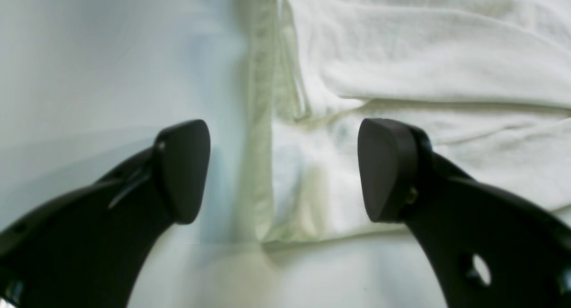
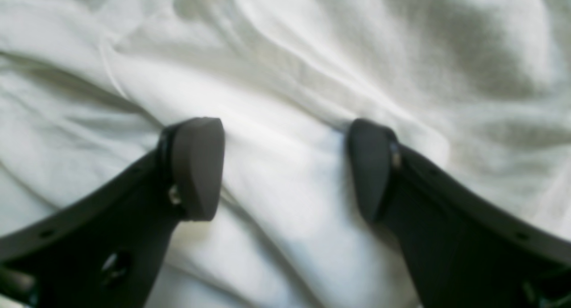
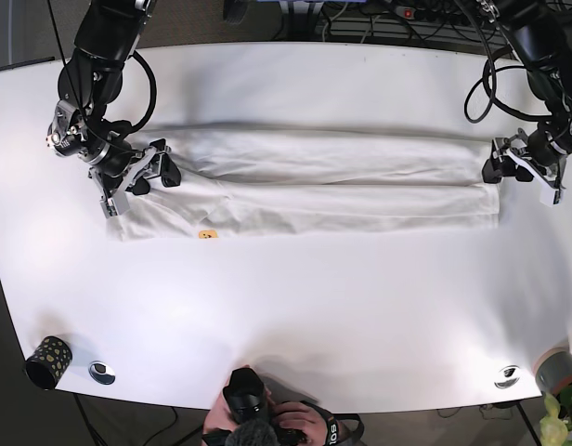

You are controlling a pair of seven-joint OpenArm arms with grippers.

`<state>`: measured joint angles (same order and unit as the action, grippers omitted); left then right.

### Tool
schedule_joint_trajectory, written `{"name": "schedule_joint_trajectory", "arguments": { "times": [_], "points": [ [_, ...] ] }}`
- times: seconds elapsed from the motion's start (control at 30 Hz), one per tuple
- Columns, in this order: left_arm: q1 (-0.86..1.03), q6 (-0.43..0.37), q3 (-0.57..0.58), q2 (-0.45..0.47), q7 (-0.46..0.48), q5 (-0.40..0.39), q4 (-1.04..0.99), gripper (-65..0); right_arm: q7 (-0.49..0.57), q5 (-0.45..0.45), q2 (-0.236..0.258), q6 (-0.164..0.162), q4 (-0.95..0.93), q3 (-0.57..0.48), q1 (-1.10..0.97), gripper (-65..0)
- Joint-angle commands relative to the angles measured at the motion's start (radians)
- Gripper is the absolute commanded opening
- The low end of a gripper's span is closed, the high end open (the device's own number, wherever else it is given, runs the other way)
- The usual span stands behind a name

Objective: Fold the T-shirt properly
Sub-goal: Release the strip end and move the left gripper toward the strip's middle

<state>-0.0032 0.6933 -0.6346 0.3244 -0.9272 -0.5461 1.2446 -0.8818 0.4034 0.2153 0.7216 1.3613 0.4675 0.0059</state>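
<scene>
The T-shirt (image 3: 305,181) lies on the white table (image 3: 295,307) as a long, narrow band running left to right, its long sides already turned in toward the middle; a small yellow tag (image 3: 208,235) shows on its near edge toward the left. The right claw (image 3: 145,172) sits at the left end of the band, and its wrist view shows both fingers apart with wrinkled cloth directly beneath and between them — nothing is clamped. The left claw (image 3: 509,165) sits at the right end; its wrist view shows the fingers apart and straddling the garment's end edge, one finger over bare table, the other over the layered cloth, with no fabric pinched. Judged from this layout, the lengthwise folds are complete and the step in hand is the grasp that precedes the crosswise fold. The next move calls for each claw to descend and close on all layers at its own end — a partial pinch would likely leave lower layers behind and open the fold. One end then needs carrying over toward the other, kept low and square to the band. The loose wrinkles under the right claw may bunch when gripped.
</scene>
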Motion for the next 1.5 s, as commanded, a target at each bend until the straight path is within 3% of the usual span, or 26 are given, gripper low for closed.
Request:
{"name": "schedule_joint_trajectory", "arguments": {
  "times": [0.0,0.33,0.4,0.63,0.7,0.77,0.97,1.13,1.33,1.47],
  "points": [
    [-0.019,0.005,0.000,0.017,0.013,-0.016,-0.032,-16.9,-0.049,-0.048,0.011,-0.023,0.000,0.003,-0.002,-22.0],
    [-0.074,0.005,0.003,0.012,0.013,-0.016,-0.144,-17.4,-0.049,-0.048,0.009,-0.023,0.000,0.003,-0.004,-22.0],
    [-0.074,0.005,0.005,0.012,0.012,-0.016,-0.144,-19.9,-0.049,-0.048,0.009,-0.023,0.000,0.003,-0.004,-22.0],
    [-0.074,0.005,0.086,0.015,0.013,-0.016,-0.147,-53.7,-0.047,-0.048,0.009,-0.023,-0.003,0.003,-0.002,-22.0],
    [-0.074,0.005,0.092,0.014,0.013,-0.016,-0.145,-60.8,-0.047,-0.048,0.009,-0.023,-0.003,0.003,-0.002,-22.0],
    [-0.074,0.005,0.103,0.014,0.015,-0.004,-0.144,-63.5,-0.047,-0.048,0.008,-0.023,-0.003,0.003,-0.002,-22.0],
    [-0.059,0.005,0.121,-0.012,0.081,0.076,0.005,-64.3,-0.047,-0.048,-0.007,-0.023,-0.001,0.003,-0.002,-22.0],
    [-0.010,0.005,0.157,-0.032,0.084,0.146,0.198,-64.3,-0.047,-0.048,-0.009,-0.023,-0.001,0.004,-0.004,-22.0],
    [0.029,0.005,0.282,-0.035,0.053,0.145,0.384,-64.3,-0.047,-0.048,-0.011,-0.023,-0.001,0.004,-0.004,-22.0],
    [0.032,0.005,0.347,-0.084,0.041,0.154,0.467,-64.3,-0.047,-0.048,-0.011,-0.023,-0.001,0.004,-0.004,-22.0]
  ]
}}
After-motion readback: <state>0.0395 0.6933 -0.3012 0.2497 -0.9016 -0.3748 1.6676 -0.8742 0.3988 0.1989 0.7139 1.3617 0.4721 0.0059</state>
